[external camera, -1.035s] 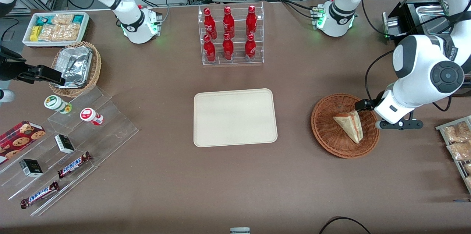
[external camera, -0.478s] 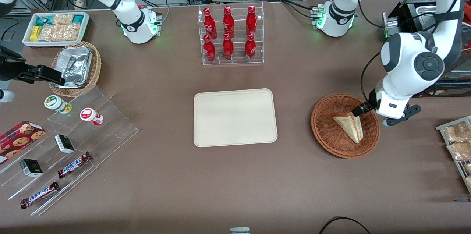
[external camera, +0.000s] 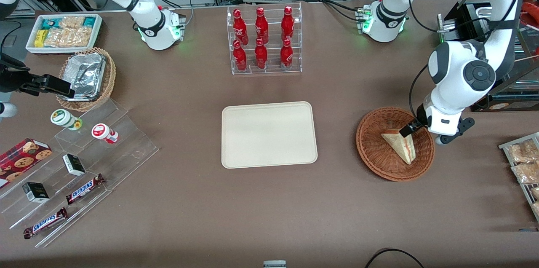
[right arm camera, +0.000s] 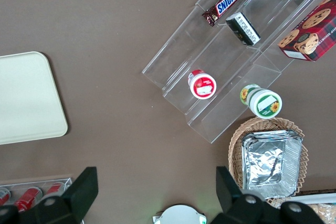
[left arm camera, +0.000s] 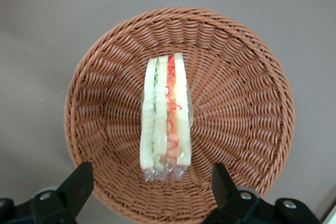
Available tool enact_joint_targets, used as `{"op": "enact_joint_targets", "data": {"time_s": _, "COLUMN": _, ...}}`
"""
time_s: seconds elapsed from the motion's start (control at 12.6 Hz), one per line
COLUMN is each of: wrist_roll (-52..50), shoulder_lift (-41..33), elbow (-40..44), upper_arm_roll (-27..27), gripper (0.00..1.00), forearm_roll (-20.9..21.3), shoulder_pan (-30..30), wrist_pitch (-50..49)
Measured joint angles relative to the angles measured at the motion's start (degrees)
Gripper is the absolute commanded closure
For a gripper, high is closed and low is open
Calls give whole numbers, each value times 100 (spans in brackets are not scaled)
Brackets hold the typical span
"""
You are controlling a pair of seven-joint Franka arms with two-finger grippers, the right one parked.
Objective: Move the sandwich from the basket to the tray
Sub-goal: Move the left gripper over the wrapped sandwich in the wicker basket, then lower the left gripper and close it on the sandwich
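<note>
The sandwich (external camera: 400,145), a wrapped white-bread wedge with red and green filling, lies in the round reddish-brown basket (external camera: 374,150) toward the working arm's end of the table. My gripper (external camera: 414,127) hovers over the basket, above the sandwich. In the left wrist view the gripper (left arm camera: 149,182) is open, its black fingers (left arm camera: 79,182) spread wider than the sandwich (left arm camera: 165,114) and holding nothing. The basket (left arm camera: 236,108) fills that view. The cream tray (external camera: 268,134) lies flat at the table's middle, apart from the basket.
A clear rack of red bottles (external camera: 263,40) stands farther from the front camera than the tray. A rack of snack packets (external camera: 522,162) lies at the working arm's edge. A stepped acrylic display (external camera: 84,162), a tan foil basket (external camera: 86,76) and a white bin (external camera: 63,32) sit toward the parked arm's end.
The arm has come down toward the basket, bringing the gripper closer to the sandwich's wide end. The sandwich and the basket have not moved.
</note>
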Motion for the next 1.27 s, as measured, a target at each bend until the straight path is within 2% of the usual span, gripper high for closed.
{"op": "enact_joint_targets", "data": {"time_s": 0.48, "wrist_roll": -179, "shoulder_lift": 575, "elbow": -30, "upper_arm_roll": -7, "gripper": 0, "forearm_roll": -7, "shoulder_pan": 0, "wrist_pitch": 728}}
{"op": "enact_joint_targets", "data": {"time_s": 0.56, "wrist_roll": -195, "shoulder_lift": 672, "elbow": -30, "upper_arm_roll": -9, "gripper": 5, "forearm_roll": -7, "shoulder_pan": -1, "wrist_pitch": 815}}
{"op": "enact_joint_targets", "data": {"time_s": 0.64, "wrist_roll": -224, "shoulder_lift": 744, "elbow": -30, "upper_arm_roll": -9, "gripper": 35, "forearm_roll": -8, "shoulder_pan": 0, "wrist_pitch": 852}}
{"op": "enact_joint_targets", "data": {"time_s": 0.72, "wrist_roll": -292, "shoulder_lift": 782, "elbow": -30, "upper_arm_roll": -10, "gripper": 58, "forearm_roll": -11, "shoulder_pan": -1, "wrist_pitch": 861}}
{"op": "enact_joint_targets", "data": {"time_s": 0.88, "wrist_roll": -466, "shoulder_lift": 796, "elbow": -30, "upper_arm_roll": -21, "gripper": 96, "forearm_roll": -11, "shoulder_pan": -2, "wrist_pitch": 860}}
{"op": "enact_joint_targets", "data": {"time_s": 0.96, "wrist_roll": -490, "shoulder_lift": 804, "elbow": -30, "upper_arm_roll": -24, "gripper": 100, "forearm_roll": -11, "shoulder_pan": -2, "wrist_pitch": 846}}
{"op": "enact_joint_targets", "data": {"time_s": 1.27, "wrist_roll": -383, "shoulder_lift": 773, "elbow": 31, "upper_arm_roll": -34, "gripper": 100, "forearm_roll": -11, "shoulder_pan": -4, "wrist_pitch": 548}}
